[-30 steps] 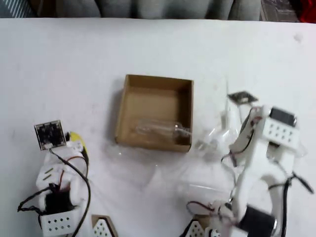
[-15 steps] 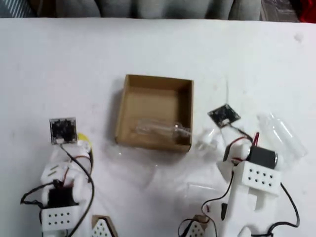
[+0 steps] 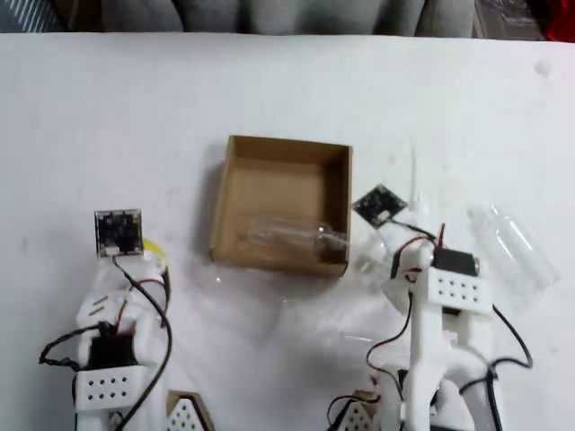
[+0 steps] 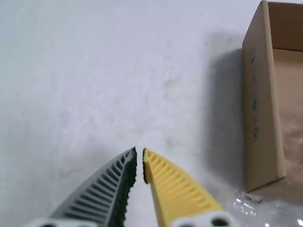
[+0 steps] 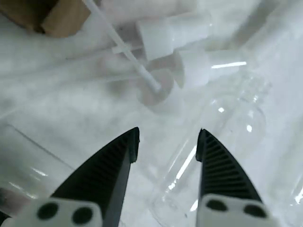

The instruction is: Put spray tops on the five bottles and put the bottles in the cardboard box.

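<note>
**R pincer open over loose parts, L pincer closed & empty**

Cardboard box (image 3: 235, 193) sits mid-table (image 3: 269, 81), open side up. One boxed bottle (image 3: 292, 235) lies on its side inside, along the near wall.

Left pincer (image 4: 139, 163) is at the near left, w/ the box's side wall to its right. Its grey & yellow fingers are all but touching, w/ only a sliver of gap and nothing held. Bare table beneath it.

Right pincer (image 5: 168, 137) hangs just right of the box's near-right corner. It is spread wide w/ nothing between the black fingers. Directly below lies a clear bottle (image 5: 227, 118) on its side, no top on it. Just beyond the tips are two white spray tops (image 5: 175, 30) lying side by side, and a thin dip tube (image 5: 120, 45) runs slantwise past them.

Farther right on the table lies a far-right bottle (image 3: 514, 247), also on its side, apart from the arm.
</note>
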